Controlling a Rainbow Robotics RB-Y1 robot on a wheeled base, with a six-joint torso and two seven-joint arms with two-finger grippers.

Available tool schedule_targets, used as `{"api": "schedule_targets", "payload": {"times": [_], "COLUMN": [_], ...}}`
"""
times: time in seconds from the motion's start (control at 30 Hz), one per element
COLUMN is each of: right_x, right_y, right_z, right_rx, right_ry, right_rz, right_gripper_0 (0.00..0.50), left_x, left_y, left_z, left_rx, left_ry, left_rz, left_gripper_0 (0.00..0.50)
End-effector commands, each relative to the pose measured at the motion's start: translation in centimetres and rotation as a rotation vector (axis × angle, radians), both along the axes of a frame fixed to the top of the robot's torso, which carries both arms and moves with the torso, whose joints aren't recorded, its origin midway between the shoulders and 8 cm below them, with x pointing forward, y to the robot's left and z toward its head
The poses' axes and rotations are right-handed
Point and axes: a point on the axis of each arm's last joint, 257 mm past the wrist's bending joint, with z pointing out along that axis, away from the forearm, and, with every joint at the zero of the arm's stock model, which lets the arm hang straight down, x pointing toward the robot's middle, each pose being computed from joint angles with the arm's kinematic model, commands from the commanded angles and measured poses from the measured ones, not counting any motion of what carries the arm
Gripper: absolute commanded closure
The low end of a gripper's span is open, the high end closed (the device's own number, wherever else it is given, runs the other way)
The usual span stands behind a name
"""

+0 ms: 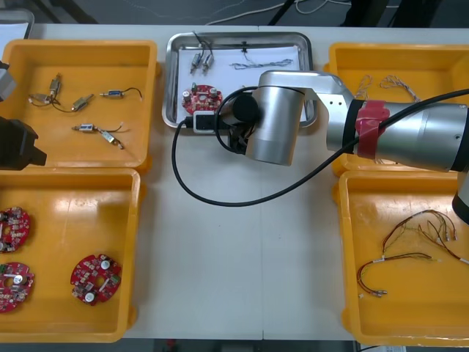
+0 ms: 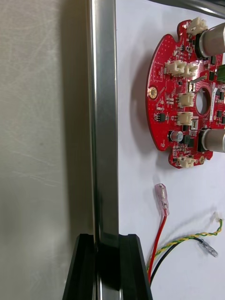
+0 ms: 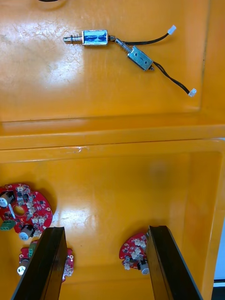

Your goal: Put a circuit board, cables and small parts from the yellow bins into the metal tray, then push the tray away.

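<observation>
Metal tray (image 1: 170, 81) sits between yellow bins (image 1: 95, 62) on table (image 1: 242, 279).

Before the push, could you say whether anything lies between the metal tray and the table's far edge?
Nothing visible does. The right gripper clamps the metal tray's near rim; only table lies past it.

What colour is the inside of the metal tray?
The metal tray is white inside, with a shiny bare-metal rim; the right wrist view shows it best.
</observation>
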Motion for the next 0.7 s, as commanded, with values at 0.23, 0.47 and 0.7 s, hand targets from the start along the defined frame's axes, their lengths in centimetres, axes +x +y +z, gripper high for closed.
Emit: {"api": "schedule_targets", "payload": {"times": [0.23, 0.47, 0.7], "right_x": [2.31, 2.25, 2.13], "right_y": [0.43, 0.71, 0.89], "right_z": [3.45, 3.52, 3.58], "right_rx": [-0.008, -0.007, -0.01], "right_ry": [-0.089, -0.092, -0.092], "right_rz": [0.06, 0.072, 0.078], "right_gripper_0": [0.5, 0.455, 0.0], "left_x": [-0.22, -0.22, -0.22], "left_y": [1.47, 1.47, 1.47], "left_z": [1.45, 1.45, 1.45], "left_rx": [0.061, 0.061, 0.061], "left_ry": [-0.033, -0.033, -0.033], "left_rz": [-0.029, -0.029, -0.029], "left_gripper_0": [0.0, 0.0, 0.0]}}
